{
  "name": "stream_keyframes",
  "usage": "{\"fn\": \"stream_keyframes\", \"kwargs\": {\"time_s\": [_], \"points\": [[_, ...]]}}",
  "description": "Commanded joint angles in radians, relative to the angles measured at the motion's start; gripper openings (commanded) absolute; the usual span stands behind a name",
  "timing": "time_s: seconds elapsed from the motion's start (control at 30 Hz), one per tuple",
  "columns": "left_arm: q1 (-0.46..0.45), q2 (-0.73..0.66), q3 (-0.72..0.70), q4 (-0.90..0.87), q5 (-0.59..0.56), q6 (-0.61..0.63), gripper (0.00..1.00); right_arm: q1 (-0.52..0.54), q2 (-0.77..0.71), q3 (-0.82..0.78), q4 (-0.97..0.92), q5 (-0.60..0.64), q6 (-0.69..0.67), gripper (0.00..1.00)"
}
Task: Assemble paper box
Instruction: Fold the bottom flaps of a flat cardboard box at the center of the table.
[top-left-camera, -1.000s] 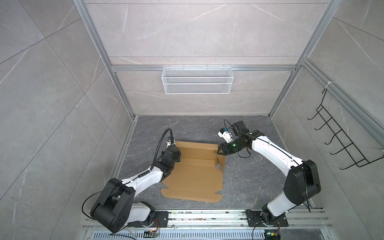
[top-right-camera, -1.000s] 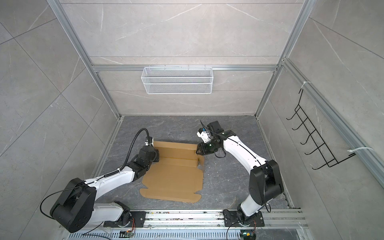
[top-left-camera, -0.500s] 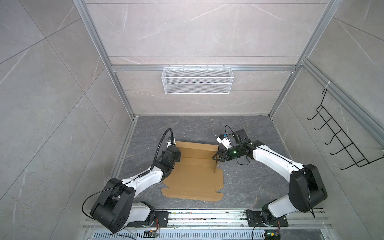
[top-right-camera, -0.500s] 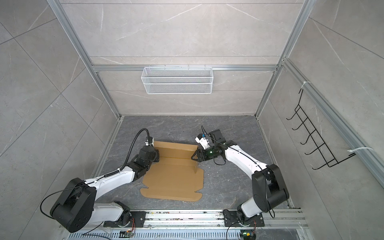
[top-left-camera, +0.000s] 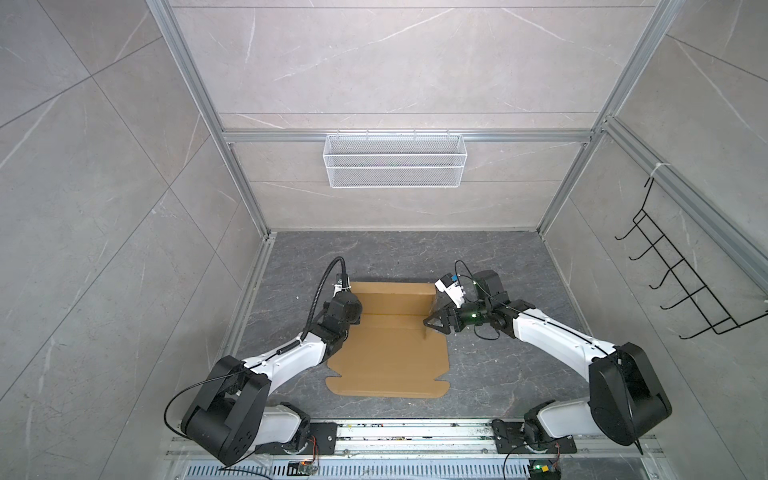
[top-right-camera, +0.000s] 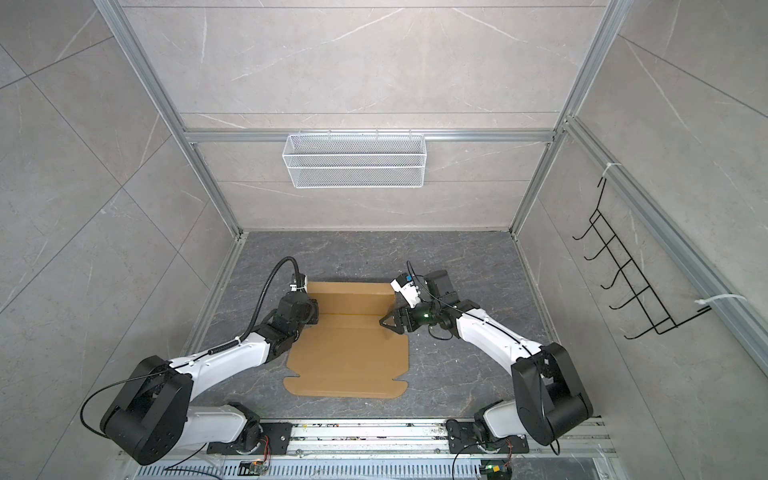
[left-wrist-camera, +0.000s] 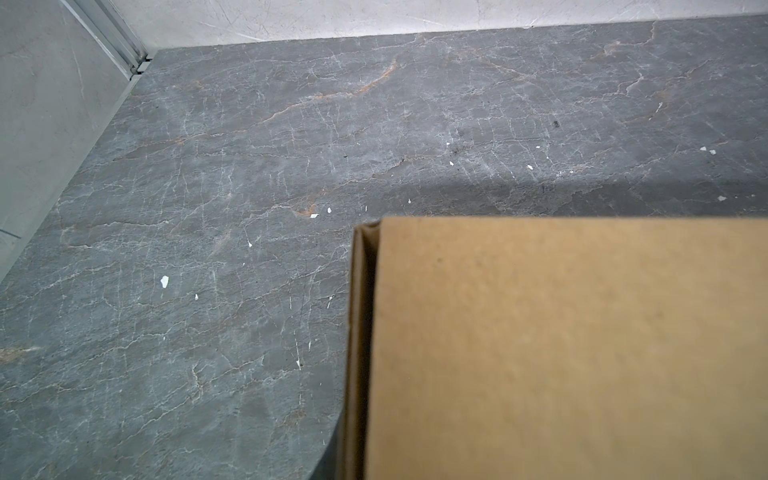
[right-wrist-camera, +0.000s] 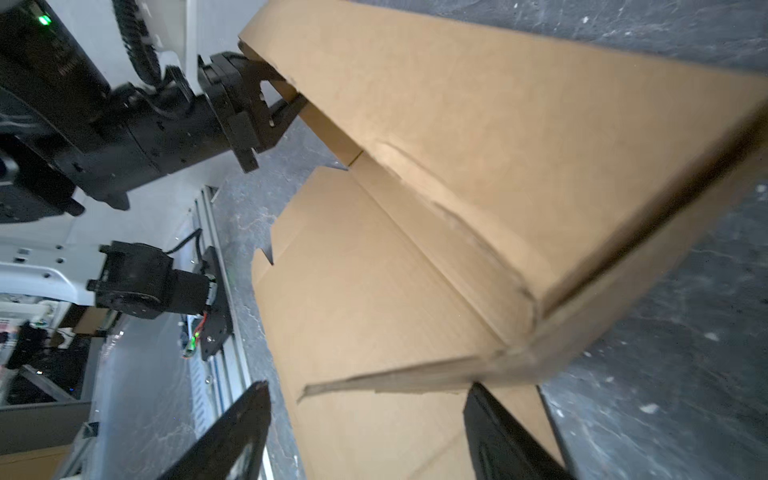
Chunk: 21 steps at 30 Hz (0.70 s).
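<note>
The paper box (top-left-camera: 386, 361) is a brown cardboard sheet lying on the grey floor in both top views (top-right-camera: 349, 361). Its far panel is folded up into a low wall. My left gripper (top-left-camera: 355, 315) sits at the wall's left end. The right wrist view shows the left gripper (right-wrist-camera: 291, 97) shut on that corner of the cardboard (right-wrist-camera: 374, 291). The left wrist view shows only cardboard (left-wrist-camera: 561, 353) and floor, no fingers. My right gripper (top-left-camera: 431, 326) is at the box's right edge, open. Its fingertips (right-wrist-camera: 249, 411) stand wide apart just short of a raised side flap.
A white wire mesh basket (top-left-camera: 395, 160) hangs on the back wall. A black hook rack (top-left-camera: 681, 282) is fixed to the right wall. The arms' aluminium base rail (top-left-camera: 395, 432) runs along the front. Walls close in the floor on three sides.
My right gripper has opened wide and moved nearer and lower along the box's right edge. The left arm has stayed where it was.
</note>
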Motion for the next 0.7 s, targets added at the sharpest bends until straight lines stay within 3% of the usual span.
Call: {"fn": "stream_keyframes", "kwargs": {"time_s": [0.0,0.4,0.67], "points": [[-0.004,0.011,0.021,-0.007,-0.002,0.024,0.00,0.006,0.051,0.011,0.145,-0.077,0.094,0.80],[-0.006,0.012,0.023,-0.009,0.002,0.020,0.00,0.027,0.141,0.007,0.318,0.063,0.193,0.80],[-0.003,-0.026,0.020,-0.054,-0.041,0.032,0.00,0.016,0.017,-0.002,0.057,0.209,-0.049,0.77]]}}
